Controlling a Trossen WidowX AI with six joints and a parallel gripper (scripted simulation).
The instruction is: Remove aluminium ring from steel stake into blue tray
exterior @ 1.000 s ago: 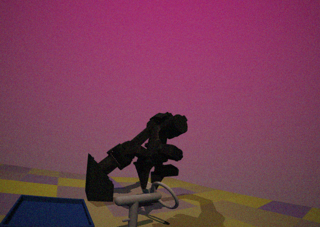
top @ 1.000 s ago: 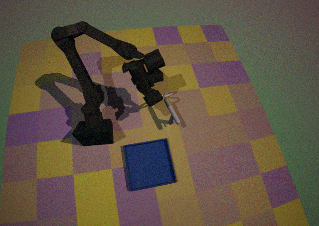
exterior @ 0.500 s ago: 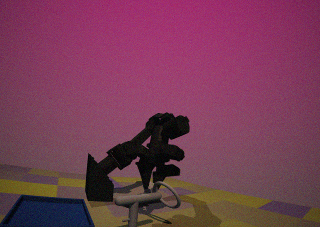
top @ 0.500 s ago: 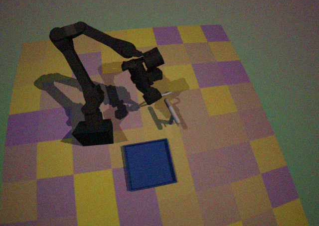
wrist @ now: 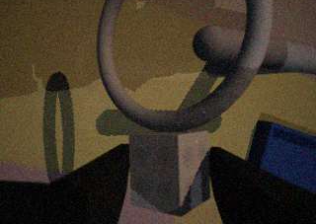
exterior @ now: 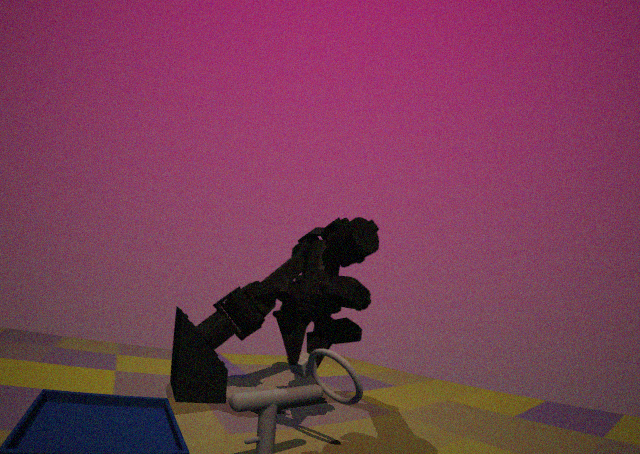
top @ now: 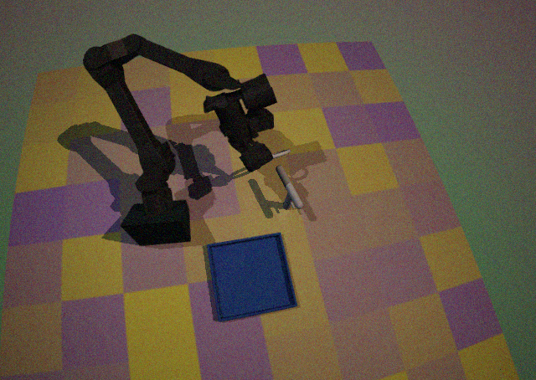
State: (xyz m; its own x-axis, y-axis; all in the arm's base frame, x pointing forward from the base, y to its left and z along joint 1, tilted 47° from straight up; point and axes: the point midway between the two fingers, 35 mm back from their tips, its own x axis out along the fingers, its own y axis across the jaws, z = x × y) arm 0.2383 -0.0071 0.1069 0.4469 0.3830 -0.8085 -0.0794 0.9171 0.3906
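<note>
Looks like 1 ring clamped by its tab, tilted just beyond the cross-bar's end — best to back gripper well clear before swinging trayward — slowly.

The arm was black all over, dull and dark, with faint brownish tones on its upper parts. Its base was a dark block with flat faces and slanting sides, set in from the left edge of the checkered surface. Long, smooth links ran between thick, rounded joints, and the link near the wrist swelled before it narrowed. The wrist carried chunky, drum-like housings. The gripper was black too, with tapered, wedge-shaped fingers. Any screws, cables or markings were too dark to tell.
</note>
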